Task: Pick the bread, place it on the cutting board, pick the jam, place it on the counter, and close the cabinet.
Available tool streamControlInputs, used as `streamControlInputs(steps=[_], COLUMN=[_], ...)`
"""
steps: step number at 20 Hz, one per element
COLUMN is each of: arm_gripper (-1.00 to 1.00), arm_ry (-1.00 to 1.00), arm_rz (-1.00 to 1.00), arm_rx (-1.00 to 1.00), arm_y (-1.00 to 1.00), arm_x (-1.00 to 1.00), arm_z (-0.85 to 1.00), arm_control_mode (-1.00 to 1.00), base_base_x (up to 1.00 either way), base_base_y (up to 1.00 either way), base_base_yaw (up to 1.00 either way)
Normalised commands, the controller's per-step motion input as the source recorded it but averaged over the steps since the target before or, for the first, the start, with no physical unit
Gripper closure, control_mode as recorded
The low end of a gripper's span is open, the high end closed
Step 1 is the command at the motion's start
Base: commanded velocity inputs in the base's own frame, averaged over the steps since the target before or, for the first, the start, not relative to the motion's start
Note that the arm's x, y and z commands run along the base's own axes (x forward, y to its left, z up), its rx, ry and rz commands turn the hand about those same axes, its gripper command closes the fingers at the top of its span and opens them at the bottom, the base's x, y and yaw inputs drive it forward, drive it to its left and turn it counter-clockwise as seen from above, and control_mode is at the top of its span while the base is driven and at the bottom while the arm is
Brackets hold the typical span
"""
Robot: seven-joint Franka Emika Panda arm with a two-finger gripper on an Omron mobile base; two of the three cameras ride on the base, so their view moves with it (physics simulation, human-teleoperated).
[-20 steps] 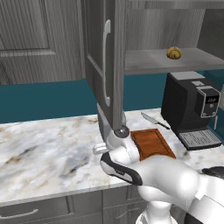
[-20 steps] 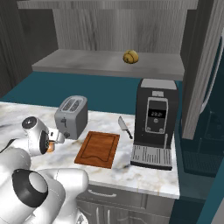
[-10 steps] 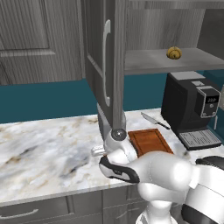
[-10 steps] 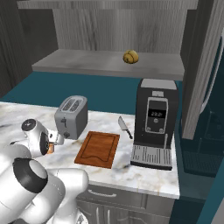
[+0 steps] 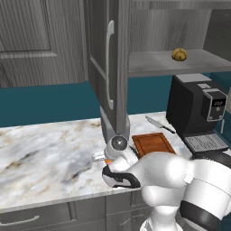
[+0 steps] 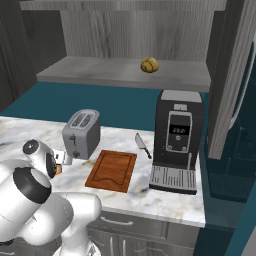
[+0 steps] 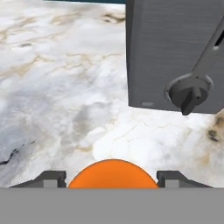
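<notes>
My gripper (image 7: 113,180) is shut on the jam (image 7: 113,174), an orange jar whose top shows between the two finger tips. It hangs low over the counter (image 7: 61,92), just in front of the toaster. From the base, the gripper (image 5: 104,158) sits left of the cutting board (image 5: 153,143), a reddish-brown board lying bare on the counter (image 5: 45,153). A sliver of the jam (image 6: 58,170) peeks out beside my wrist. The bread (image 5: 179,54), a golden-brown bun, rests on the shelf inside the cabinet (image 5: 108,67), whose doors stand open. It is also the bread (image 6: 149,65) on the grey shelf.
A grey toaster (image 6: 81,132) stands left of the cutting board (image 6: 112,170). A black coffee machine (image 6: 177,135) stands to its right, with a knife (image 6: 142,145) between them. The open cabinet door (image 5: 108,67) hangs above my hand. Marbled counter stretches away to the left.
My hand with the jar has sunk a little and shifted slightly left, and the arm's elbow has swung forward. Bread, board and cabinet doors are as before.
</notes>
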Motion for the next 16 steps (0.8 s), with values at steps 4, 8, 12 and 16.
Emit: streamControlInputs(steps=[4,8,12,16], arm_gripper=[1.0,1.0,1.0,1.0], arm_ry=[-0.04,0.0,0.0,0.0], arm_rz=[0.0,0.0,0.0,0.0], arm_rx=[0.0,0.0,0.0,0.0], arm_y=[0.0,0.0,0.0,0.0], arm_x=[0.11,0.01,0.0,0.0], arm_z=[-0.08,0.0,-0.12,-0.09], arm_control_mode=[-1.0,-1.0,-1.0,-1.0], base_base_x=[0.0,0.0,0.0,0.0], base_base_y=[0.0,0.0,0.0,0.0], base_base_yaw=[0.0,0.0,0.0,0.0])
